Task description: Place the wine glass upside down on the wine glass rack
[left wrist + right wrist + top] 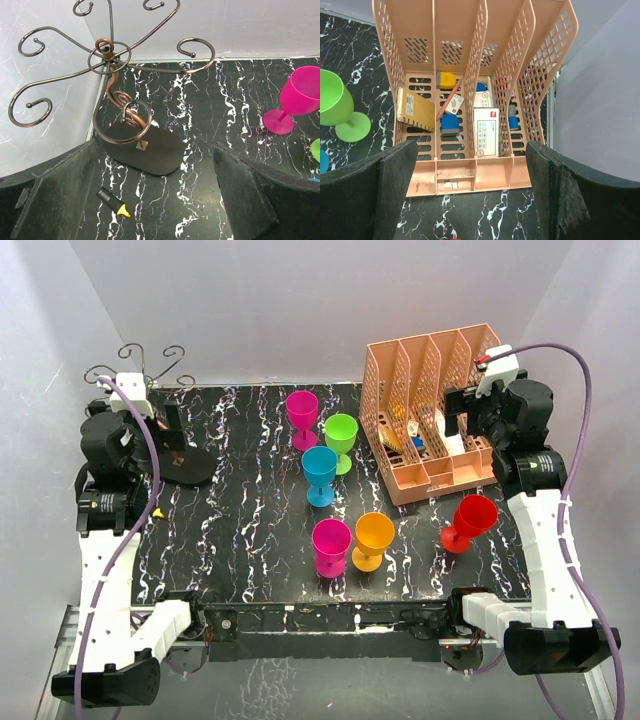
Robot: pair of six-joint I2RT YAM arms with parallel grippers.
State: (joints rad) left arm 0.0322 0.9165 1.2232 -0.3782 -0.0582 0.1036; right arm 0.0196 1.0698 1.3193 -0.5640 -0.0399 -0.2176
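Nothing gripped yet: left hand and right hand spread apart, empty; next, grasp far pink wine glass for far-left rack.

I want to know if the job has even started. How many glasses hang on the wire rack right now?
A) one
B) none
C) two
B: in the left wrist view every curled arm of the wine glass rack is bare, and the magenta glass near it stands upright on the table.
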